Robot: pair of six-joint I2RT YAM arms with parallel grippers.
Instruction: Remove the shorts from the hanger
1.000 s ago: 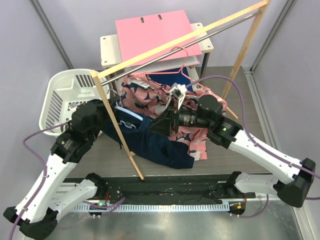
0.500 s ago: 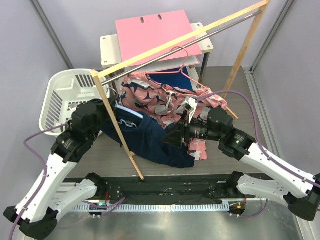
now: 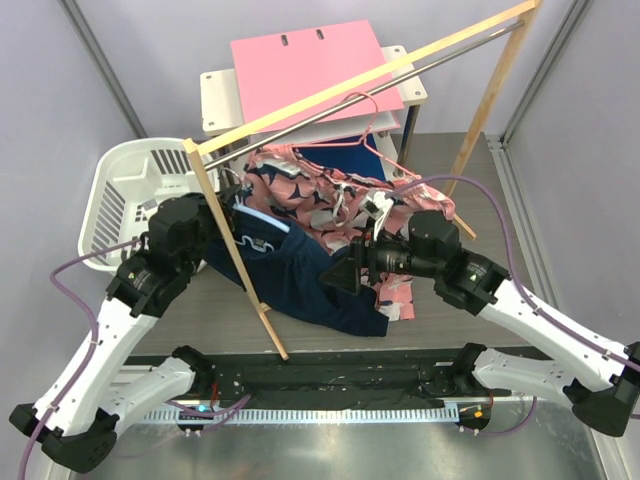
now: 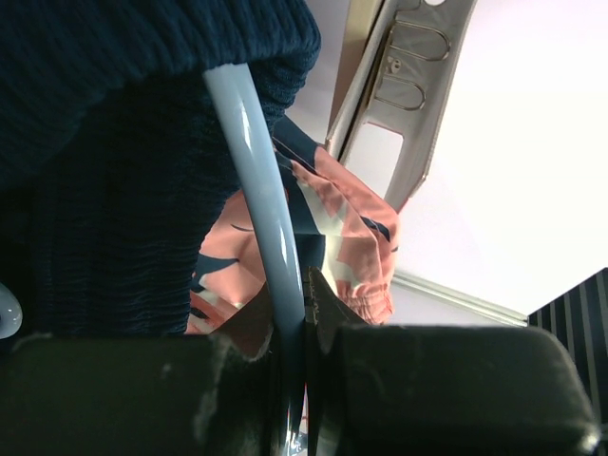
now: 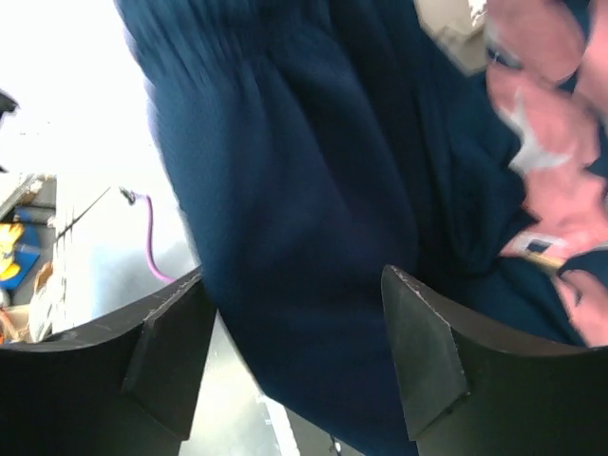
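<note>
Not done. Left gripper (image 4: 306,285) pinches the pale-blue hanger (image 4: 256,171), navy shorts (image 5: 304,209) still on it. Right gripper (image 5: 296,285) is spread at the navy cloth, not clamped. Printed shorts (image 3: 300,195) wait.

Pale-blue rod (image 4: 255,180), perhaps hanger, between fingers (image 4: 446,389)

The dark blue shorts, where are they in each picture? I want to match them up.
Top external: the dark blue shorts are in the middle of the picture, just below the pink printed shorts.
Left wrist: upper left, next to the pale bar.
Right wrist: filling the middle.
Shared landmark: the pink printed shorts, right beside the blue ones in both wrist views too.
</note>
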